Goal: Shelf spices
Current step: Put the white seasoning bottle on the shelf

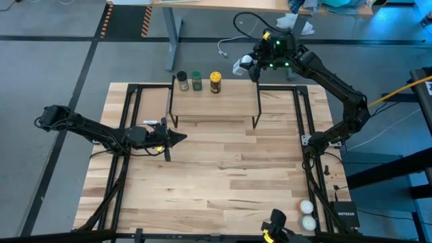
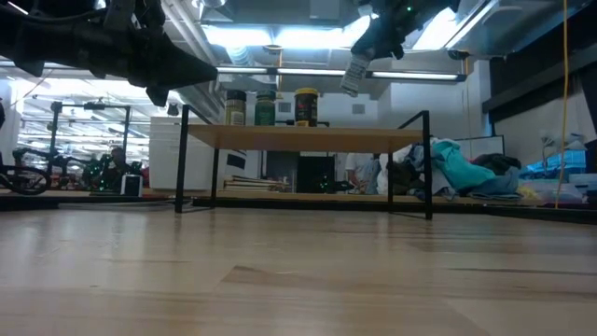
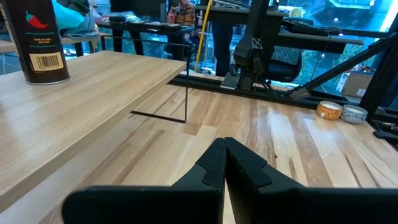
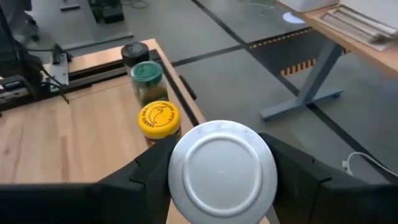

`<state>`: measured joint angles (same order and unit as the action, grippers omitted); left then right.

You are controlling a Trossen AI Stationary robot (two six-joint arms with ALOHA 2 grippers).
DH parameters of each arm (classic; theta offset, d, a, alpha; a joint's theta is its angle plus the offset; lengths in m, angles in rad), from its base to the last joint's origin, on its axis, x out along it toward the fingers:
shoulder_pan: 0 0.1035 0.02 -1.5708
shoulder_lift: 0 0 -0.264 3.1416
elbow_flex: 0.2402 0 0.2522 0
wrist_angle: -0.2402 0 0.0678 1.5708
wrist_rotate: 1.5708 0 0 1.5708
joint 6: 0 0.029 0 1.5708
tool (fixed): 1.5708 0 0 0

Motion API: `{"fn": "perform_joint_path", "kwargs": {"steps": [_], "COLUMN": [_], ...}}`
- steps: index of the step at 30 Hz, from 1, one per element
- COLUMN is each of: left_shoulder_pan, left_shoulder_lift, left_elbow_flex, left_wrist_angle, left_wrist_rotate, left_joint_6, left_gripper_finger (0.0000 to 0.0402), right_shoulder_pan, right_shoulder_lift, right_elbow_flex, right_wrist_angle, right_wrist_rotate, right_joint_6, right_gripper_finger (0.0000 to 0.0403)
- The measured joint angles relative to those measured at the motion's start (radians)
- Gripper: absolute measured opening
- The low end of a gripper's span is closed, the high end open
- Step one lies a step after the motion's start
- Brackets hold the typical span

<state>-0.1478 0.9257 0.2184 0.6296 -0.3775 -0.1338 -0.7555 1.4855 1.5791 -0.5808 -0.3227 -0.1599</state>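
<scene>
Tabletop [image 1: 223,175] is bare wood under the arms; two small patterned bowls sit at its near right corner, not part of the job.

Shelf [image 1: 214,102] stands at the far middle of the table, a thin board on black wire legs. Judging by the build, it is light and could rock if a jar comes down hard, so set down vertical and gentle.

Three jars line the shelf's far edge: black-lidded jar [image 1: 182,81], green-lidded jar [image 1: 196,80], yellow-lidded amber jar [image 1: 215,82], close together but apart.

Right gripper [image 1: 251,67] is above the shelf's far right end, pinching the white-lidded jar [image 4: 222,170] across its upper body just under the lid; low view shows the jar tilted, well above the board. The free spot is to the right of the yellow lid.

Handling, my read: small rigid cylinders, light, smooth label and wall, so slippery under side pinch. Grip the body mid-height, not the lid. Narrow base means easy to topple, and neighbours are close enough to knock.

Left gripper [image 1: 177,138] waits over the table just in front of the shelf's left legs, fingers pressed together, holding nothing.
</scene>
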Motion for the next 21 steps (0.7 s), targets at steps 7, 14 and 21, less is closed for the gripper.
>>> {"fn": "perform_joint_path", "kwargs": {"steps": [7, 14, 21], "left_shoulder_pan": [0.0, 0.0, 0.0], "left_shoulder_lift": [0.0, 0.0, 0.0], "left_elbow_flex": [0.0, 0.0, 0.0], "left_wrist_angle": [0.0, 0.0, 0.0], "left_wrist_rotate": [0.0, 0.0, -0.001], "left_joint_6": [-0.001, 0.0, -0.002], "left_gripper_finger": [0.0, 0.0, 0.0], "right_shoulder_pan": [0.011, 0.01, 0.03], "right_shoulder_lift": [0.023, 0.025, 0.044], "right_elbow_flex": [0.0, 0.0, 0.0], "right_wrist_angle": [-0.022, -0.096, -0.102], "right_wrist_rotate": [0.019, 0.044, 0.06], "right_joint_6": [0.024, 0.026, 0.033], "right_gripper_finger": [0.0209, 0.0209, 0.0209]}}
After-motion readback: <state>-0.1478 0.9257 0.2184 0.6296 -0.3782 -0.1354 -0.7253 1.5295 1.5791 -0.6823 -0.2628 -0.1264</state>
